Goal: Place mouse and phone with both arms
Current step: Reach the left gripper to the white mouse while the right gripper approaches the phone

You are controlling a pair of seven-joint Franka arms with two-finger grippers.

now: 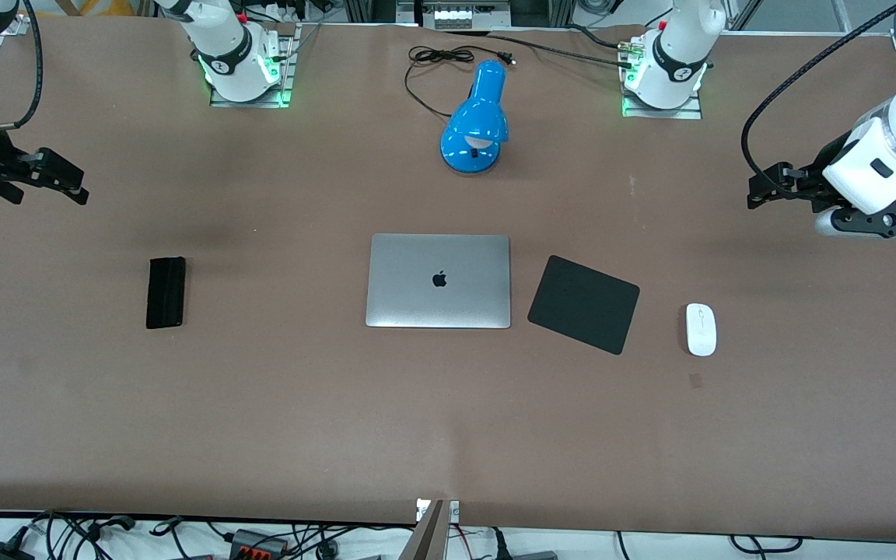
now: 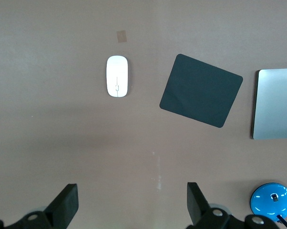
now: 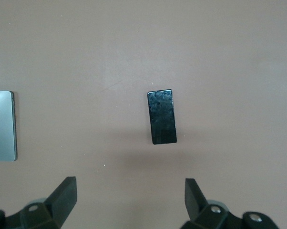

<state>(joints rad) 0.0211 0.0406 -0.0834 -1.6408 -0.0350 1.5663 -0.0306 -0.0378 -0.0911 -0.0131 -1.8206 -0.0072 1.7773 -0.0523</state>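
The white mouse (image 1: 701, 329) lies on the brown table toward the left arm's end, beside the black mouse pad (image 1: 584, 303). It also shows in the left wrist view (image 2: 117, 76). The black phone (image 1: 166, 292) lies flat toward the right arm's end and shows in the right wrist view (image 3: 162, 116). My left gripper (image 1: 755, 194) is open and empty in the air over bare table, apart from the mouse; its own view shows the jaws wide apart (image 2: 132, 193). My right gripper (image 1: 75, 183) (image 3: 130, 187) is open and empty over bare table, apart from the phone.
A closed silver laptop (image 1: 439, 281) lies at the table's middle, between the phone and the mouse pad. A blue desk lamp (image 1: 475, 120) with a black cable (image 1: 432, 62) stands between the arm bases. A small brown mark (image 1: 695, 379) is on the table next to the mouse.
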